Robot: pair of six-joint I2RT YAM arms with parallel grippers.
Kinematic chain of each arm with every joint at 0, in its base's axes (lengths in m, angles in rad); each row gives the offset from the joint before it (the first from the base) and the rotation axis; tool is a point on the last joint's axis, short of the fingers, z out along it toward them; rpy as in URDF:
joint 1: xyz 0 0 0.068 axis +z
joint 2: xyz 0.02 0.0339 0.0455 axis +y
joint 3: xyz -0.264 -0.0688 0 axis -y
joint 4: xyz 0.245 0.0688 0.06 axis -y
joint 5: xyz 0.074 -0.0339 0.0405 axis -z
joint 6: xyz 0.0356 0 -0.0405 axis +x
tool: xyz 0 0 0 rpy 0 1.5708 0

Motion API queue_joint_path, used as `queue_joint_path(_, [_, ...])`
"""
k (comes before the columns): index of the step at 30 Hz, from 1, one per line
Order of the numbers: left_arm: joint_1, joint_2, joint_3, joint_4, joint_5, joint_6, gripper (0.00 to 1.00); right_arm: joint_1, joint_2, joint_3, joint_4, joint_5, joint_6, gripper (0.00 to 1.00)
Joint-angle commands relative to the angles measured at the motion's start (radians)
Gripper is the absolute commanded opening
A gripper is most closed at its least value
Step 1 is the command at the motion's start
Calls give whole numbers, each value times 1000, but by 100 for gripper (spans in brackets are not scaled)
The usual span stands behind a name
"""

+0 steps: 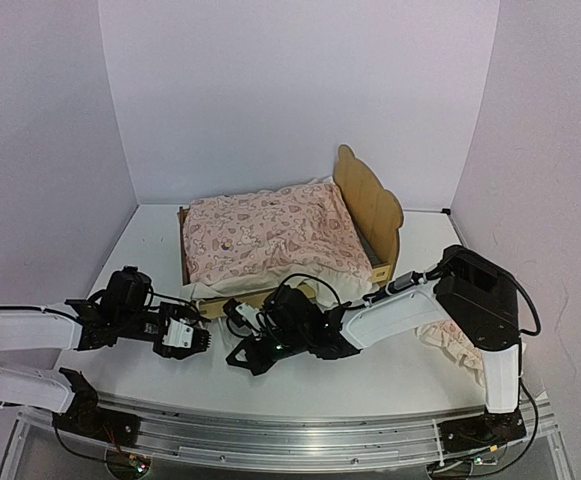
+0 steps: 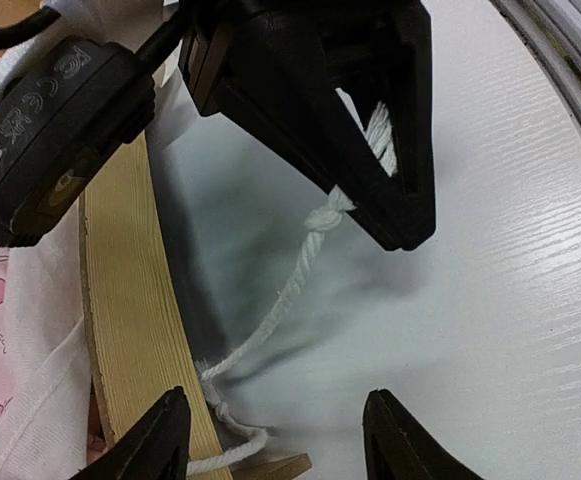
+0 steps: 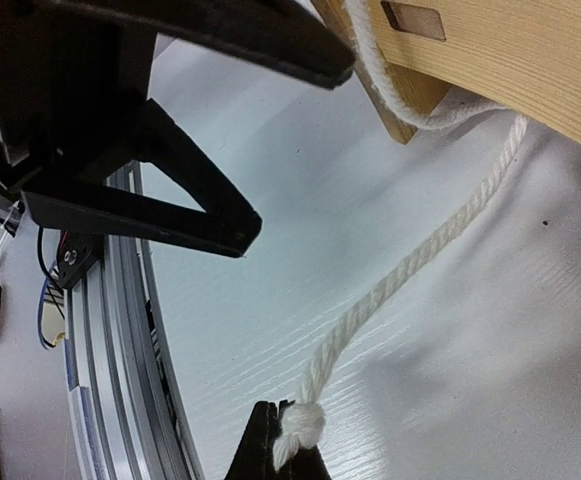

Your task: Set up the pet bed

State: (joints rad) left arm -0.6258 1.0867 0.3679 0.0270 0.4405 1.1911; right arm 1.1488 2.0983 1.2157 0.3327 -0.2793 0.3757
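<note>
The pet bed stands at mid-table, a pale-wood frame with its eared headboard at the right. A pink heart-print quilt covers it. A white rope hangs from the near footboard. My right gripper is shut on the rope's knotted end, just above the table in front of the bed. My left gripper is open and empty, close to the left of the right one, its fingers facing the rope and the footboard. The bed's grey base is mostly hidden under the bedding.
A ruffled pink pillow lies on the table at the right, partly behind the right arm. White cloth hangs over the bed's near right corner. The metal rail runs along the table's near edge. White walls enclose the table.
</note>
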Motion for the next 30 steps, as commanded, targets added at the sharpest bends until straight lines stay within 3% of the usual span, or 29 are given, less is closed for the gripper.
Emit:
queue_joint_path(1, [-3,63,30,107,-13,-14,65,5,-4,56,30,-67,1,0])
queue_joint_path(6, [-3,163,59,130,109,123,67,13,-8,86,31,-140,-48,0])
queue_joint_path(13, [-3,271,141,183,129,70,59,14,6,111,39,-216,-65,0])
queue_joint_path(16, [-3,255,129,174,170,86,45,13,10,119,44,-223,-73,0])
queue_joint_path(22, [-3,198,127,102,254,55,1,-4,27,132,77,-225,-47,0])
queue_joint_path(24, [-2,176,129,68,243,23,0,-14,36,140,82,-216,-32,2])
queue_joint_path(27, [26,130,139,16,187,-89,0,-36,33,126,85,-186,-35,22])
queue_joint_path(30, [107,85,164,-77,222,-183,0,-52,28,75,105,-113,-113,34])
